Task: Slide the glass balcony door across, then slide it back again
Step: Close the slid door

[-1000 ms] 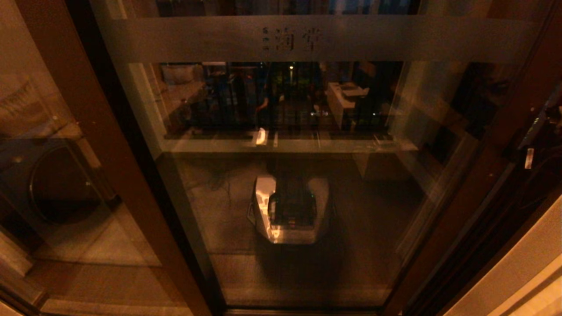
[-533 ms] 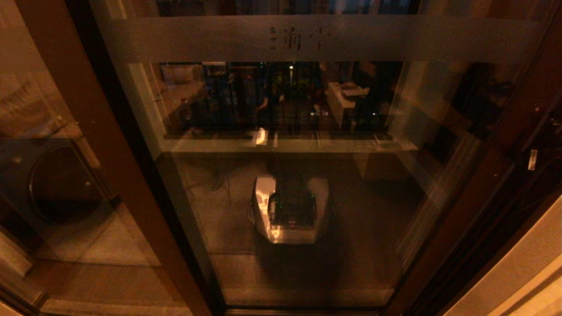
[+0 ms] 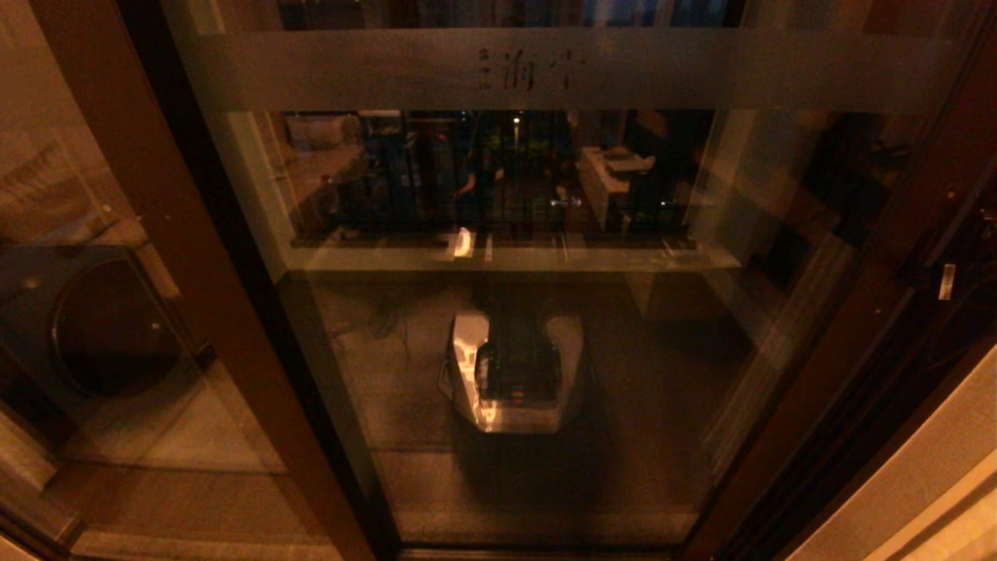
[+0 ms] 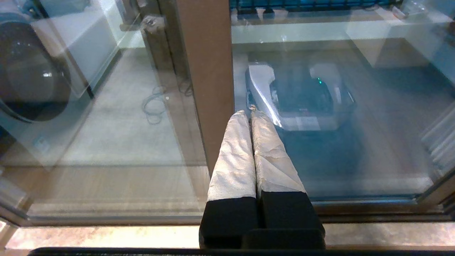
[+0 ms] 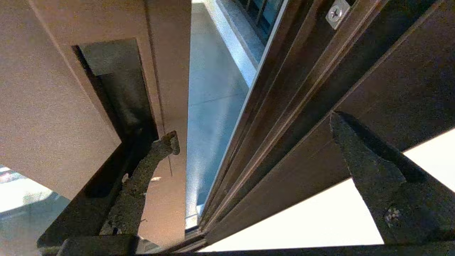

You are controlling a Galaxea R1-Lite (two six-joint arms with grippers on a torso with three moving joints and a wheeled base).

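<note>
Gripping recessed handle slot [image 5: 117, 117] | right tool [image 5: 252, 135] spread | smooth glass balcony door [image 3: 498, 327]

We take the glass balcony door [image 3: 514, 312] as landmark. Its pane stands closed across our whole front, so no gripper can pass forward there. At its right edge, in the right wrist view, a narrow open gap [image 5: 209, 106] shows between the door's stile [image 5: 167, 89] and the dark fixed frame [image 5: 302, 106]; the gap seems too slim for a whole gripper. The right gripper [image 5: 249, 135] stands spread wide, one finger [image 5: 149, 160] in the recessed handle slot [image 5: 113, 92]. To the left of the door, the fixed glass panel [image 3: 101, 312] also blocks the way. In the door glass, the low machine [image 3: 514, 374] shape is our own base reflected.
</note>
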